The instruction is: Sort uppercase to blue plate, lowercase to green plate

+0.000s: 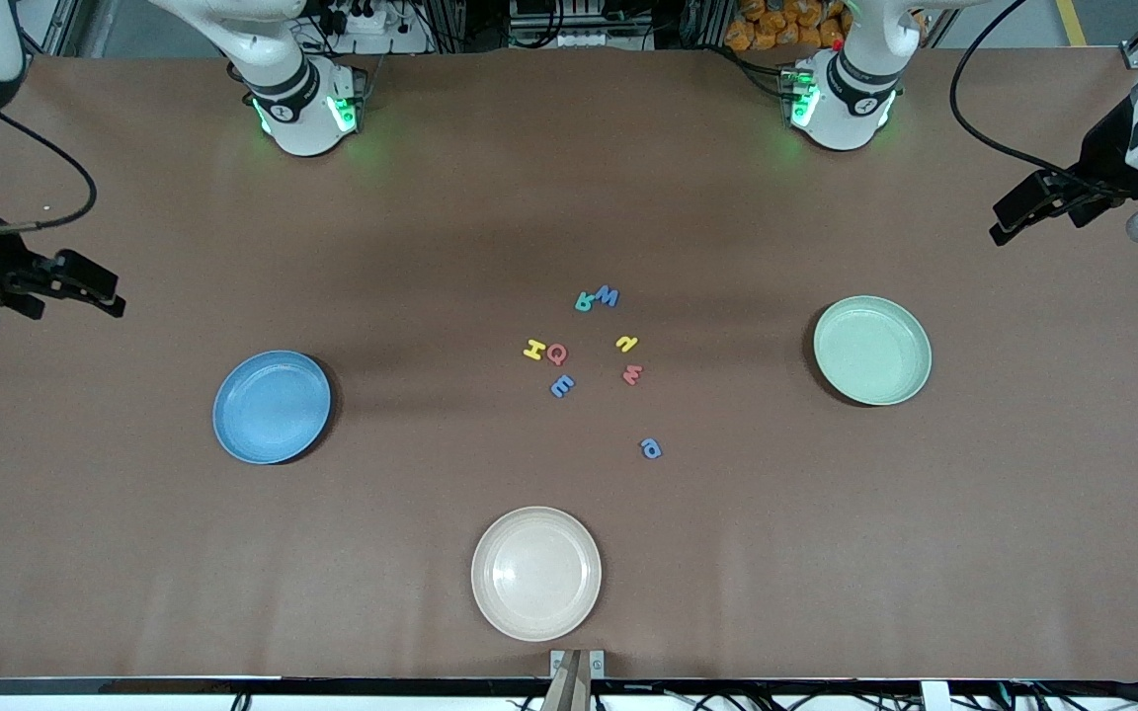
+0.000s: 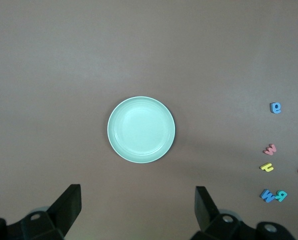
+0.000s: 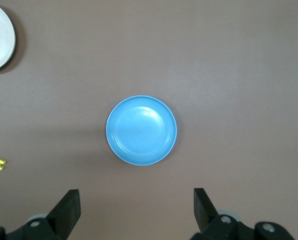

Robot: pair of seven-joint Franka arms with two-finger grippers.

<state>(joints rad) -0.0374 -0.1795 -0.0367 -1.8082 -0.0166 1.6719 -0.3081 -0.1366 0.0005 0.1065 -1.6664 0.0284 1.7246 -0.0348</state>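
Eight foam letters lie loose mid-table. The uppercase ones are a yellow H [image 1: 532,349], red Q [image 1: 557,353], blue W [image 1: 608,295] and teal R [image 1: 583,302]. The lowercase ones are a yellow n-shape [image 1: 627,343], a red w-shape [image 1: 632,374], a light-blue pronged one [image 1: 562,385] and a blue rounded one [image 1: 651,448]. The blue plate [image 1: 271,406] lies empty toward the right arm's end, the green plate [image 1: 871,350] empty toward the left arm's end. My left gripper [image 2: 139,205] hangs open high over the table by the green plate [image 2: 141,129]. My right gripper [image 3: 137,207] hangs open by the blue plate [image 3: 141,130].
A cream plate [image 1: 535,573] sits empty near the table's front edge, nearer the camera than the letters. Both arm bases stand along the table's back edge. Cables hang beside each raised wrist at the table's ends.
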